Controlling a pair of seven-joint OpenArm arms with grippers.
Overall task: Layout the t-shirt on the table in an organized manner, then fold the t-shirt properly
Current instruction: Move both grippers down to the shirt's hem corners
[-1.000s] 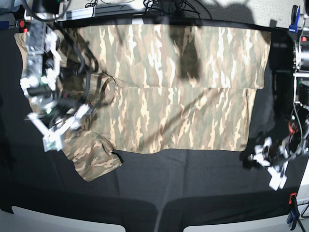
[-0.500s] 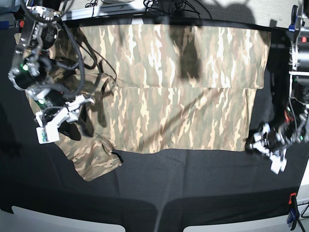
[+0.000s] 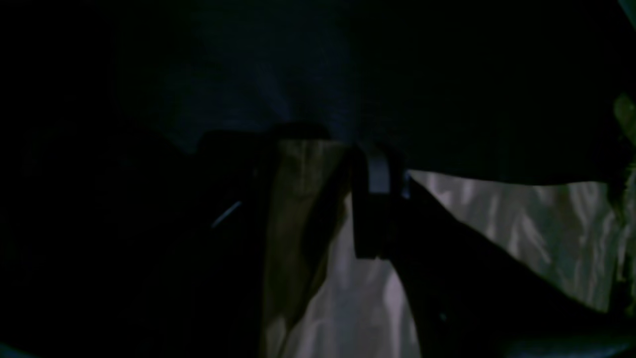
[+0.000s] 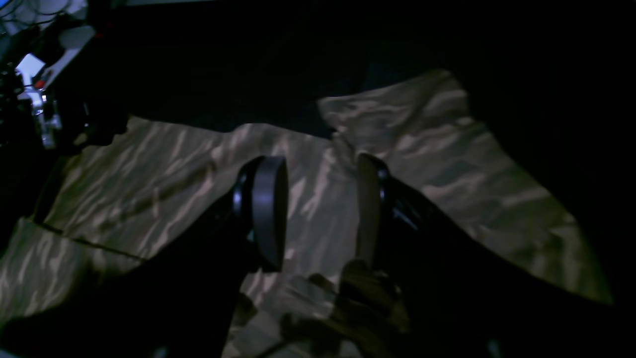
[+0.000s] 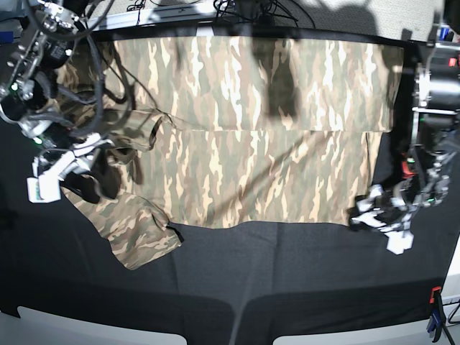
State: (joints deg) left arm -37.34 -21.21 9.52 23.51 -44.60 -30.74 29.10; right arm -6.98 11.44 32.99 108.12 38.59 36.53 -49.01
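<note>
The camouflage t-shirt (image 5: 251, 144) lies spread on the black table (image 5: 287, 280), its upper part folded down across the body. One sleeve (image 5: 140, 237) sticks out at the lower left. My right gripper (image 5: 54, 180) hovers over the shirt's left edge above that sleeve. In the right wrist view this gripper (image 4: 318, 214) is open, with only the t-shirt (image 4: 447, 164) showing below it. My left gripper (image 5: 374, 219) is low at the shirt's bottom right corner. In the dark left wrist view the left gripper (image 3: 305, 199) has its jaws apart, with the t-shirt (image 3: 497, 223) edge showing in the gap.
A blue and orange clamp (image 5: 433, 316) grips the table's front right corner. Cables (image 5: 244, 8) run along the back edge. The black cloth ends at a white front edge (image 5: 93, 327). Arm shadows fall across the shirt's upper middle.
My right gripper has lifted off the sleeve area and moved left and up. My left gripper has moved left, up to the shirt's bottom right corner. The shirt lies as before.
</note>
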